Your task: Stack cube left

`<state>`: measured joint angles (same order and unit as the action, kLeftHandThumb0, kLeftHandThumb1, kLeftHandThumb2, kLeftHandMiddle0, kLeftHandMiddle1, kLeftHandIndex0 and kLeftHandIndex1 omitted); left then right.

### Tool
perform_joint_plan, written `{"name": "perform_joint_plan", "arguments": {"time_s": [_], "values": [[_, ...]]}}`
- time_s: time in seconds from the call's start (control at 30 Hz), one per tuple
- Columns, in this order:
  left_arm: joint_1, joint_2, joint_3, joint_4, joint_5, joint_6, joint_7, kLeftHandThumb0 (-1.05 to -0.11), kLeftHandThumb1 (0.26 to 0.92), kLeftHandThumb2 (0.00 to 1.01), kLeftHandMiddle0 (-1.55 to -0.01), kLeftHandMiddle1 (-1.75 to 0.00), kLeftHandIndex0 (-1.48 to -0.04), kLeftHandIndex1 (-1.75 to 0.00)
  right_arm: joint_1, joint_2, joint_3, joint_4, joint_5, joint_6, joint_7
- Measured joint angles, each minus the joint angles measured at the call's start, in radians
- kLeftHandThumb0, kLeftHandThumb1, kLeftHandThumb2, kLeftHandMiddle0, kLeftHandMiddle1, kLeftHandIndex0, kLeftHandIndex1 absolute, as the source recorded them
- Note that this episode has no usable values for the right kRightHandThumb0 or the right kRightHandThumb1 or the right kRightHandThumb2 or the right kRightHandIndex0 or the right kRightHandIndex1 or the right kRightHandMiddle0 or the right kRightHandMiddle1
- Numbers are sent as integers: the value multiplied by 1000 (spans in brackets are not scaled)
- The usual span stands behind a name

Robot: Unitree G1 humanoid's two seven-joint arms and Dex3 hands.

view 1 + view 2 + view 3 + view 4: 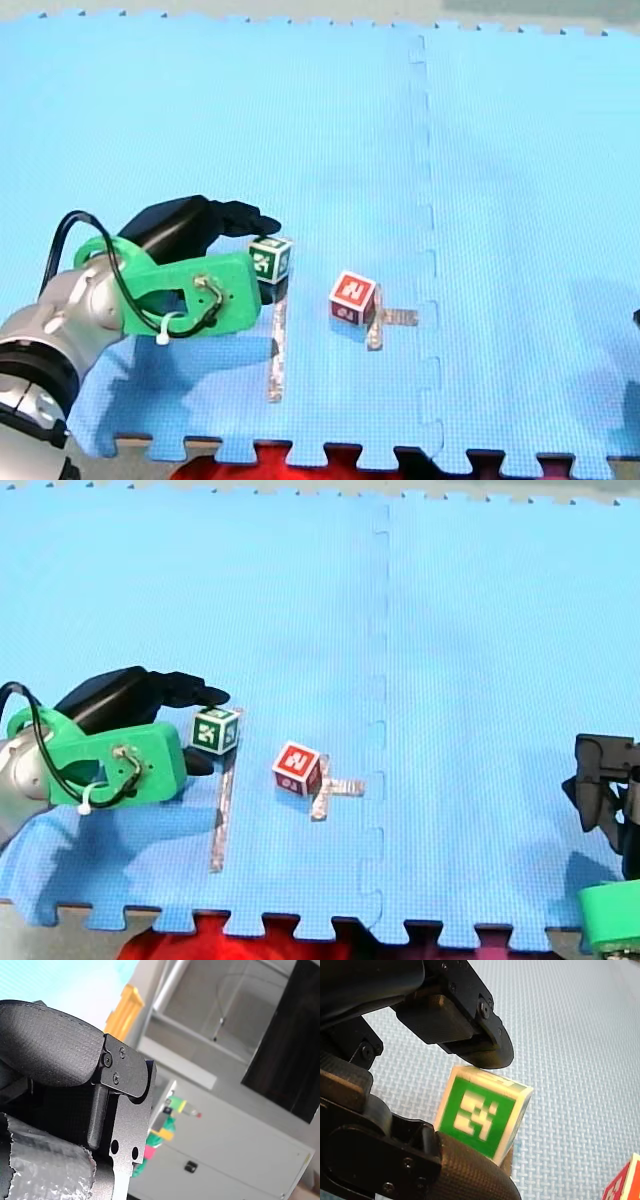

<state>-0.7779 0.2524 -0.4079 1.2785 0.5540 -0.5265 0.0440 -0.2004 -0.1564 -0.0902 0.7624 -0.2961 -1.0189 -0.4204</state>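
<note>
Green cube [271, 259] pinched in left hand [193, 228] fingers; right hand [600, 783] far right.

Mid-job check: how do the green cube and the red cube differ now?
The green cube is pinched by the left hand; the red cube sits free on the mat. The green cube is at the long tape strip's far end; the red cube is beside the tape cross. Both have white edges and look alike in size. The right hand is at the mat's right edge.
</note>
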Motion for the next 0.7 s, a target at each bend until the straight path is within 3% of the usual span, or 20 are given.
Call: {"name": "perform_joint_plan", "arguments": {"time_s": [0.23, 0.33, 0.57, 0.6, 0.63, 0.7], "values": [[-2, -4, -12, 3, 13, 29, 10, -1044, 858, 1, -1006, -1746, -762, -21, 13, 2, -2, -23, 1, 17, 0], [-3, -7, -15, 5, 20, 30, 32, -874, 805, 2, -1008, -1746, -960, -64, 18, 3, -3, -32, 2, 27, 1], [-7, -23, -17, 8, 22, 52, 69, -768, 777, 0, -1008, -1746, -1014, -43, 33, 6, -4, -61, 0, 46, 0], [-7, -24, -17, 8, 22, 54, 72, -707, 769, 1, -1008, -1746, -1062, -57, 34, 6, -4, -64, 0, 47, 0], [-7, -25, -16, 8, 21, 56, 75, -533, 763, 4, -1008, -1746, -1143, -79, 35, 7, -4, -66, 0, 48, 0], [-7, -27, -13, 8, 19, 60, 84, -386, 769, 8, -1011, -1746, -1314, -151, 37, 7, -5, -70, 1, 49, 0]]}}
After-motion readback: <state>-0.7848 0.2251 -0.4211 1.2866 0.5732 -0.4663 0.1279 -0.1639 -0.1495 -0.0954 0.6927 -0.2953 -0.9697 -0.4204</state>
